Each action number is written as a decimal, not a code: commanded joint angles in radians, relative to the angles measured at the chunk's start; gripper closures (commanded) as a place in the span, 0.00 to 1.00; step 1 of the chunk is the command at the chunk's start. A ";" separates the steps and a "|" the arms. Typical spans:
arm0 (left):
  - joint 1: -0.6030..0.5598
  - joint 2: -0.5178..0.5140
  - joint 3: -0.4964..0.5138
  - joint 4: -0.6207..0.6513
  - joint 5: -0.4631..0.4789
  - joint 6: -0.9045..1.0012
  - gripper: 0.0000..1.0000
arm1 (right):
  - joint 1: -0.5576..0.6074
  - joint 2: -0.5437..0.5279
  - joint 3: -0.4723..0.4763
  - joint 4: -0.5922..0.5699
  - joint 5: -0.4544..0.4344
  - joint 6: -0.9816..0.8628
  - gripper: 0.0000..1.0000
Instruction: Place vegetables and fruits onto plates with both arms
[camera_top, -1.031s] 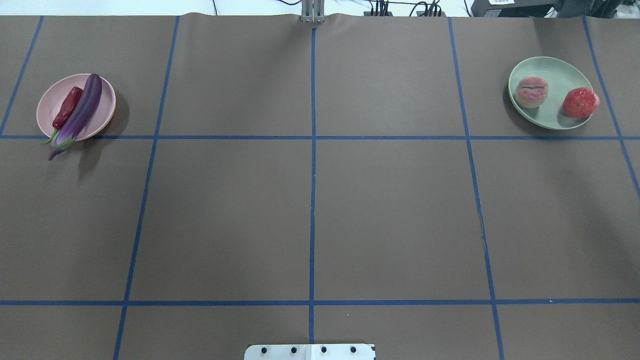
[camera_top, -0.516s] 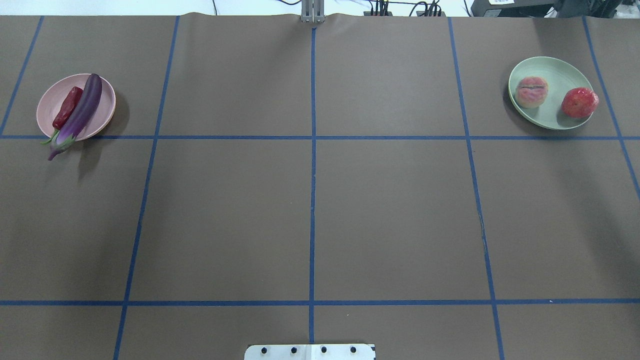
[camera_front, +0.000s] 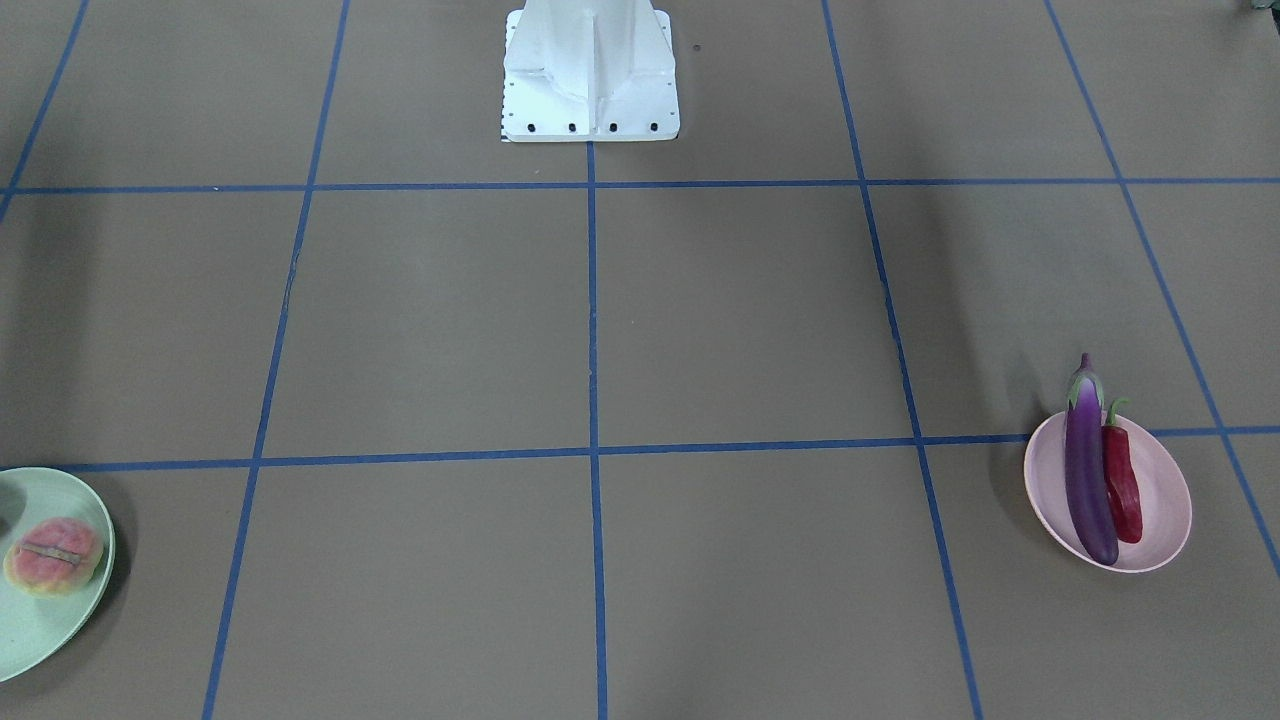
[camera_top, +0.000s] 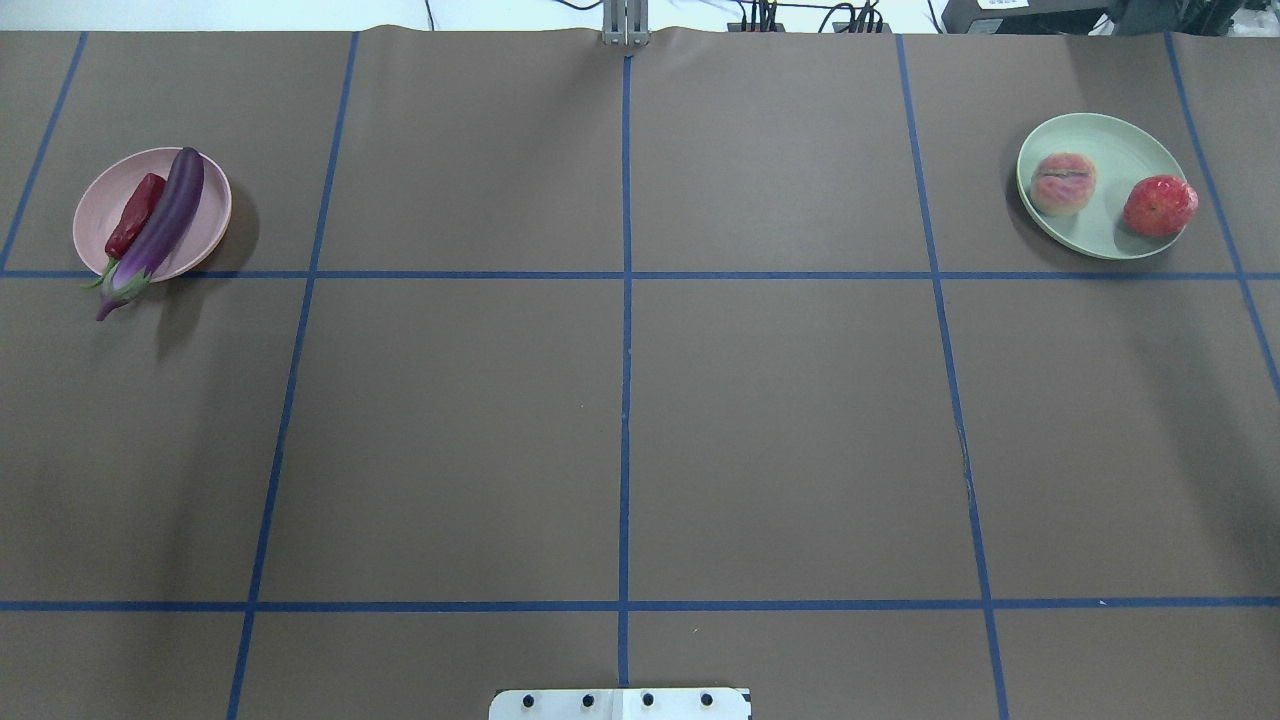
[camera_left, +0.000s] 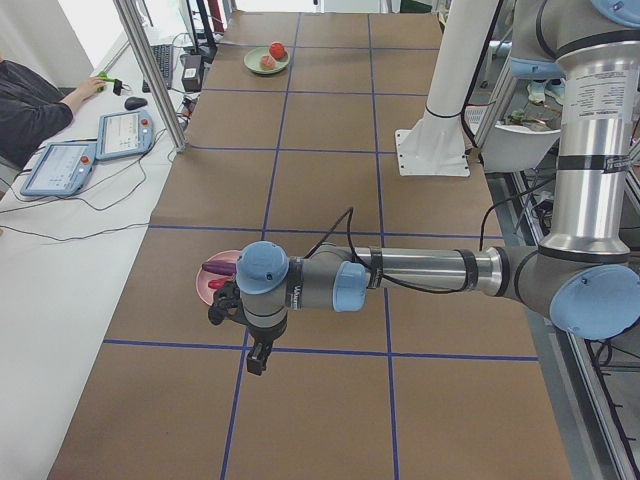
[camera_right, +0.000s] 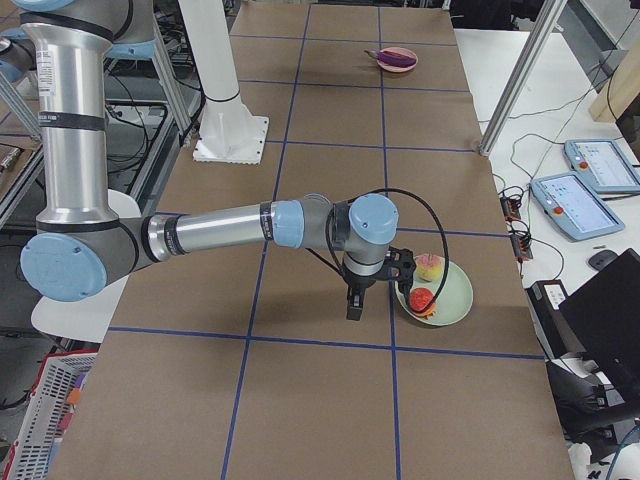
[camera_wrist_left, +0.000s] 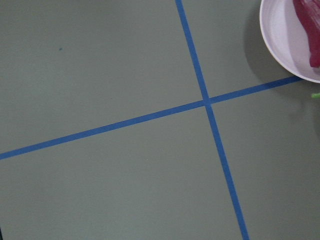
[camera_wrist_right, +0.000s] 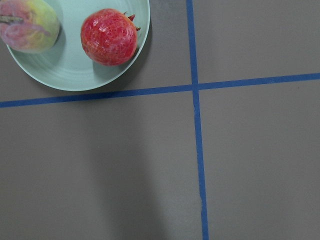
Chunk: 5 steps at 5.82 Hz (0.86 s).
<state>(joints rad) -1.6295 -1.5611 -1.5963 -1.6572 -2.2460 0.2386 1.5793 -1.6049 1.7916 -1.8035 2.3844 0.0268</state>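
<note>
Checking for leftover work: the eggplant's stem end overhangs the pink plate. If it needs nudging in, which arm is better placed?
Left, probably. The left gripper hangs beside the pink plate holding the eggplant; the right gripper is at the table's other end, by the green plate.

Silver-grey tubular arms (camera_left: 420, 270), light-blue joint caps (camera_left: 262, 268), looping black cable (camera_left: 351, 214), apparently black grippers (camera_left: 256, 360)

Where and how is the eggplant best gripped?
Likely mid-body, from straight above, jaws spanning its slim width: the eggplant lies diagonally across the pink plate, calyx past the rim. The chili hugs one side, leaving that jaw little room.
</note>
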 joint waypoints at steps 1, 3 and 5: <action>0.043 -0.046 -0.017 0.025 0.031 -0.101 0.00 | 0.016 -0.035 -0.003 0.000 0.010 -0.016 0.00; 0.074 -0.079 -0.019 0.066 0.031 -0.105 0.00 | 0.022 -0.061 -0.003 0.001 0.029 -0.039 0.00; 0.074 -0.077 -0.017 0.095 0.032 -0.104 0.00 | 0.022 -0.059 -0.008 0.003 0.021 -0.038 0.00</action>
<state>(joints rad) -1.5564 -1.6367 -1.6141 -1.5791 -2.2146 0.1351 1.6011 -1.6620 1.7879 -1.8013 2.4080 -0.0092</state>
